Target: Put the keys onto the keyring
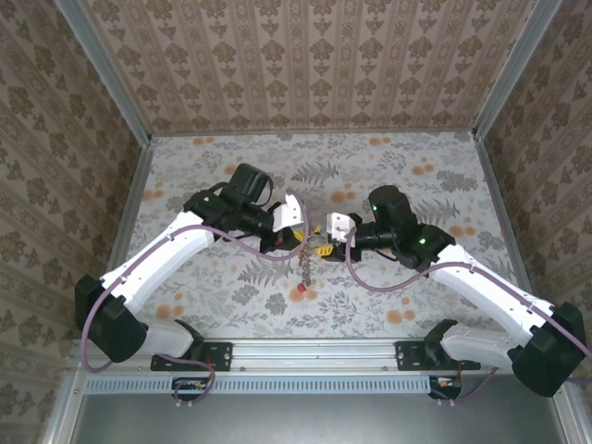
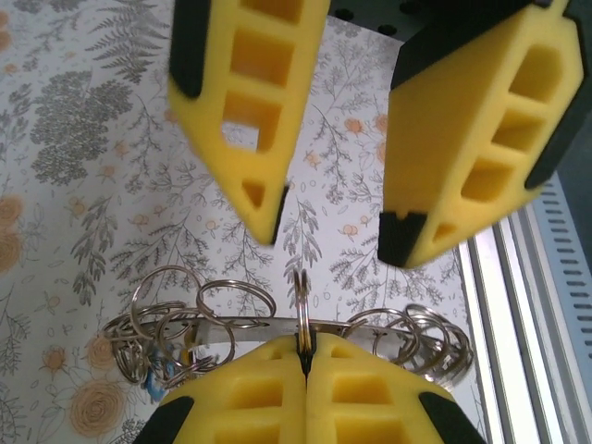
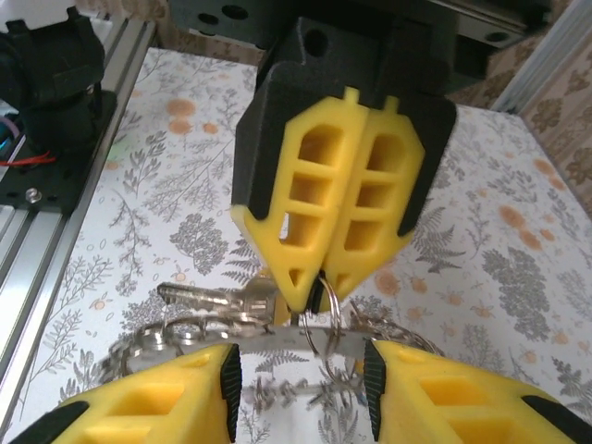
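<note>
Task was judged partway: left pincer [image 2: 305, 347] pressed together on the silvery keyring [image 2: 302, 296] at lower centre, above the tabletop [image 2: 74, 139]; right pincer [image 2: 333, 240] stood spread, empty, just above; one key [image 3: 199, 296] hung among neighbouring rings [image 2: 157, 319], threading unconfirmed.

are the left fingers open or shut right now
Shut: the left fingers meet with no gap, pinching a thin metal ring at their tips.

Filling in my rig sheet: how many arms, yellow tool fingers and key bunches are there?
Arms: 2, left and right
Yellow tool fingers: 4
Key bunch: 1
Total: 7
</note>
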Robot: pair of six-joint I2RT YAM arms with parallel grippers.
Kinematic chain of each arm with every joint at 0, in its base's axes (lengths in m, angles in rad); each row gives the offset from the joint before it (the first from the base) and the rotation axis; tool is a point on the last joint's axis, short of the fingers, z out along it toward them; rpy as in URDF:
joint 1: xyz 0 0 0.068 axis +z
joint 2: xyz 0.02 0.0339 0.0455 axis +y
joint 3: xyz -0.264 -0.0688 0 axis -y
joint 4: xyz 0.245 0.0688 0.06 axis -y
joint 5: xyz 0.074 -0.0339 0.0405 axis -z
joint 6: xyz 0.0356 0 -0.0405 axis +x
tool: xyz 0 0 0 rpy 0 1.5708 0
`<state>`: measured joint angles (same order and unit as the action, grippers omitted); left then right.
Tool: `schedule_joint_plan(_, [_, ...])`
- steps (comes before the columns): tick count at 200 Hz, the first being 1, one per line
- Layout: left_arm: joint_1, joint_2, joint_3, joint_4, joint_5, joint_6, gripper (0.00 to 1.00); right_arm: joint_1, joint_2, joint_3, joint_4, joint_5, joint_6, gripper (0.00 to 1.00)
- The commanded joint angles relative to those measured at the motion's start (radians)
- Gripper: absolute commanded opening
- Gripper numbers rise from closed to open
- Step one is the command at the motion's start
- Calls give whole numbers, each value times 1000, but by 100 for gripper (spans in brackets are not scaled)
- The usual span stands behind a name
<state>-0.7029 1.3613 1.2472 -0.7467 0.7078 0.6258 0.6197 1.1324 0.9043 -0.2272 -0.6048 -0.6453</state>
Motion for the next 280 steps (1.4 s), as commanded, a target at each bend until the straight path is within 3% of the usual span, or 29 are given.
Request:
schedule_joint_plan(1, [-16,15,36,-44,-2,41,0,8,25,18,-14,4,3,42])
schedule_joint_plan(68, [-23,33,58,-49,35,64,0,8,76,35,-17,6,30,34])
schedule_joint_plan(77, [-24,32,57,-48,39,65,0,8,76,35,-17,0,31,28])
schedule_joint_plan(98, [-22,33,54,-41,49,58,0,8,76,38,-20,-20,29,0])
schedule_joint_plan(122, [-2,16,29,1,91,25,0,6,69,19,24,-54,59,0])
schedule_joint_plan(137, [9,-10,-6,39,87,-3,16,1,52,-14,112,-73,121,0])
schedule_joint_plan(146, [17,-31,-36,71,94,-18,21,-6,41,-42,185,-88,176,0])
schedule_joint_plan(174, [31,-73,-103,156,123,-61,21,-11,33,-104,413,-134,334,0])
schedule_joint_plan(239, [62,-68,-118,183,125,-85,14,-18,28,-147,579,-151,454,0])
schedule_joint_plan(280, [89,-101,-175,260,106,-125,24,-57,12,-174,619,-169,489,0])
